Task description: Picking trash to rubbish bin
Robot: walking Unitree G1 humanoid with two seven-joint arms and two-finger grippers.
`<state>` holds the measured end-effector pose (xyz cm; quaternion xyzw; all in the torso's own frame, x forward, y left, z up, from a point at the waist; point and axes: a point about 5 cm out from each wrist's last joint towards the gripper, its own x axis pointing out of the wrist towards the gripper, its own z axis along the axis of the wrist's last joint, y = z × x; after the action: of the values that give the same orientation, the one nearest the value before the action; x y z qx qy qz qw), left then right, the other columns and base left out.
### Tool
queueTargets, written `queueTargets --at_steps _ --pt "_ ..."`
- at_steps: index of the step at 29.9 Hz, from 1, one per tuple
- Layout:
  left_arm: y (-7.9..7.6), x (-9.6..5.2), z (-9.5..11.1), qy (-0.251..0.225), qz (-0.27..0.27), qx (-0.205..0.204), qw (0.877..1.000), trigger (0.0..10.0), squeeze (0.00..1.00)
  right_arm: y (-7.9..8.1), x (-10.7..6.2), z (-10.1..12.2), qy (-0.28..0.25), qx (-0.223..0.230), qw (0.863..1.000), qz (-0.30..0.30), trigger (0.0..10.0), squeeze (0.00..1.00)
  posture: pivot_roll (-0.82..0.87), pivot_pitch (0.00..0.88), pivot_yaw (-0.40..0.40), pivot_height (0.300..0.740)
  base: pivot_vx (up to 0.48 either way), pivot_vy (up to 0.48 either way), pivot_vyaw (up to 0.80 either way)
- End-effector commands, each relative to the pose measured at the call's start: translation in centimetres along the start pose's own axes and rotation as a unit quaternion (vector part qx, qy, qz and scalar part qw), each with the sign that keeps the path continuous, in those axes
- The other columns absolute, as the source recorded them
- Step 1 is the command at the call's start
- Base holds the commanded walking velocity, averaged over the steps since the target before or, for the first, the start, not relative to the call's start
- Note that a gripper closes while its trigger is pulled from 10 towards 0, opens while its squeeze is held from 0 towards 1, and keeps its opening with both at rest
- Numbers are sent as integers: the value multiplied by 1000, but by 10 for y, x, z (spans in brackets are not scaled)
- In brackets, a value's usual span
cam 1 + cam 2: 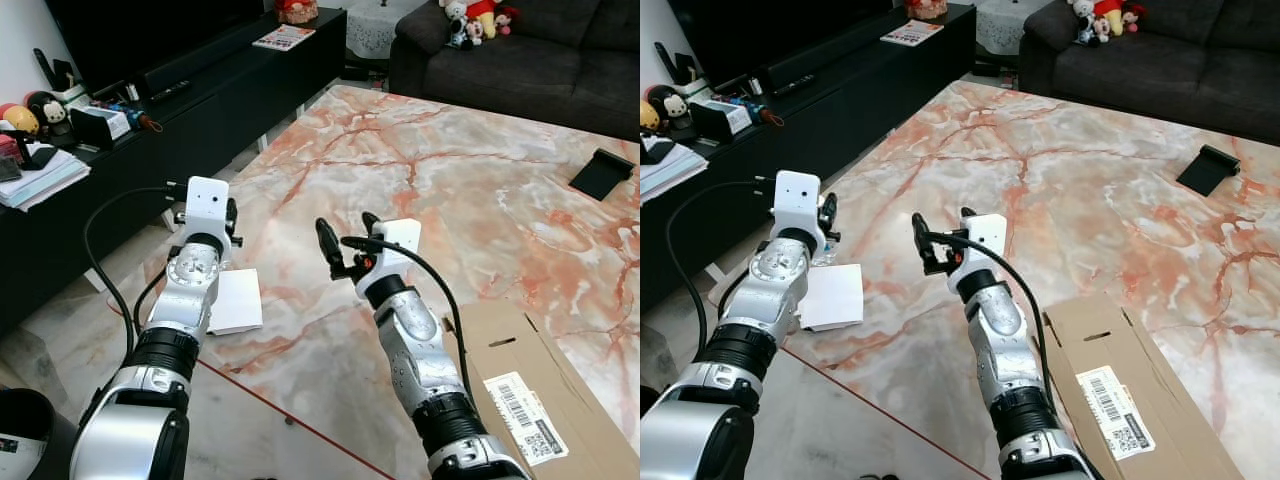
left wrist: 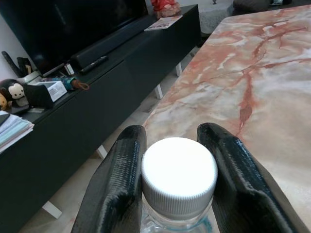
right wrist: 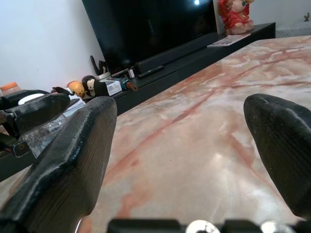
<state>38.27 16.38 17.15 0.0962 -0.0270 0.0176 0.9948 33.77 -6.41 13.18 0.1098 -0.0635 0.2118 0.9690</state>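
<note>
Bottle: a clear plastic bottle (image 2: 177, 194) with a ribbed white screw cap, its transparent neck just showing under the cap; it sits at the near-left corner of the marble table (image 1: 480, 190), caught in the left gripper.
Left gripper: the left gripper (image 2: 177, 189) has its two black fingers (image 2: 119, 184) pressed against either side of the cap, clamped on the bottle.
Left arm: silver, stretched forward over the table's left edge, wrist level, a black cable looping off it.
Right gripper: the right gripper (image 1: 345, 240) hovers over the table's near middle, fingers spread wide with nothing between them.
Right arm: raised from the near edge, angled up and forward.
White paper: a white sheet (image 1: 235, 300) lies on the table's near-left corner, beside the left arm.
Cardboard box: a flattened cardboard box (image 1: 530, 390) with a barcode label lies on the table's near-right part.
</note>
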Motion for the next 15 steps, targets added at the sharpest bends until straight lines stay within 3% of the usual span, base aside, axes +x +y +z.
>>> queueTargets --at_steps 1,3,4,7,8,15 --pt "1 -4 -6 10 4 5 1000 0 0 2 1 3 -2 -2 1000 1 10000 0 28 72 56 740 0 0 0" --pt "1 -4 -6 10 4 5 1000 0 0 2 1 3 -2 -2 1000 1 10000 0 28 72 56 740 0 0 0" --pt "4 -5 -4 -5 15 1 1000 3647 0 1 2 4 -4 -4 1000 2 10000 0 23 53 60 740 0 0 0" --pt "6 -6 -2 -16 25 -3 1000 3647 0 1 2 5 -5 -5 1000 2 10000 0 23 53 60 740 0 0 0" --pt "8 -7 -2 -21 29 -4 999 10000 0 1 3 6 -7 -5 1000 1 10000 0 20 49 63 740 0 0 0" --pt "27 -19 -8 -33 71 -3 997 10000 0 -6 5 13 -21 -8 1000 -9 10000 0 11 0 76 740 0 0 0"
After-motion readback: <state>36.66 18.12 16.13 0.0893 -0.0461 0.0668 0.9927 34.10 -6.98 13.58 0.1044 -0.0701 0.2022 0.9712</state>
